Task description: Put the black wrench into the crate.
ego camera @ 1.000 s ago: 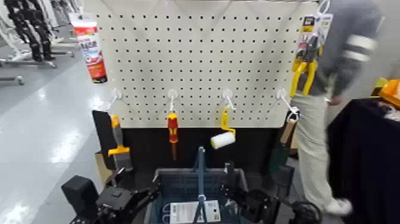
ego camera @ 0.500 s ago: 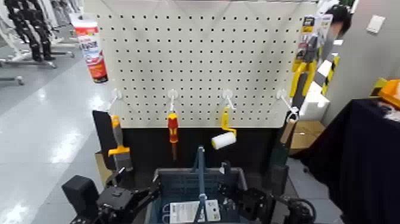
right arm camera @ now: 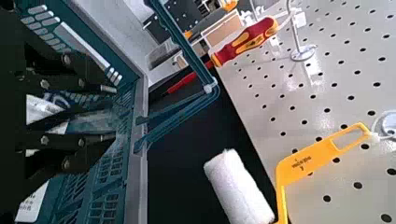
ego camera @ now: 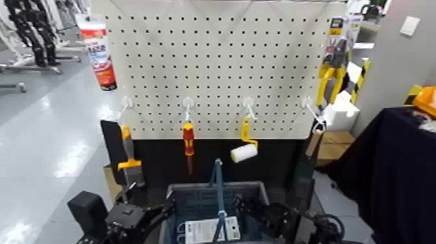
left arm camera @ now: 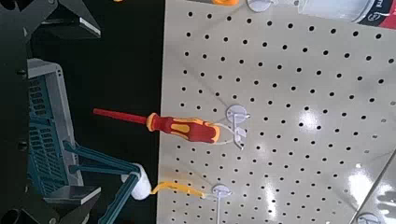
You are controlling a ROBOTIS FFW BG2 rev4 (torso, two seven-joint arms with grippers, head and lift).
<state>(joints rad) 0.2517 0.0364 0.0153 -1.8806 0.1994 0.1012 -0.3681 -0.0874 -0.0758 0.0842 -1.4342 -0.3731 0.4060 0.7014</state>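
The blue-grey crate (ego camera: 194, 189) stands at the bottom centre of the head view, its thin upright handle (ego camera: 218, 178) in the middle. It also shows in the left wrist view as the crate (left arm camera: 42, 112) and in the right wrist view as the crate (right arm camera: 121, 56). My right gripper (ego camera: 258, 215) hangs over the crate's right half, and its dark fingers (right arm camera: 37, 154) stand apart above the crate's inside. I cannot make out the black wrench among the dark parts there. My left gripper (ego camera: 144, 214) waits open beside the crate's left wall.
A white pegboard (ego camera: 214, 65) rises behind the crate. It carries a red-yellow screwdriver (ego camera: 188, 141), a paint roller (ego camera: 243, 152), yellow pliers (ego camera: 331, 73) and a scraper (ego camera: 130, 162). A white card (ego camera: 204, 230) lies in the crate. A black-draped table (ego camera: 396, 169) stands right.
The person at the right has left the view. The slim black thing that stood up from my right gripper over the crate no longer shows, and the gripper's fingers have parted.
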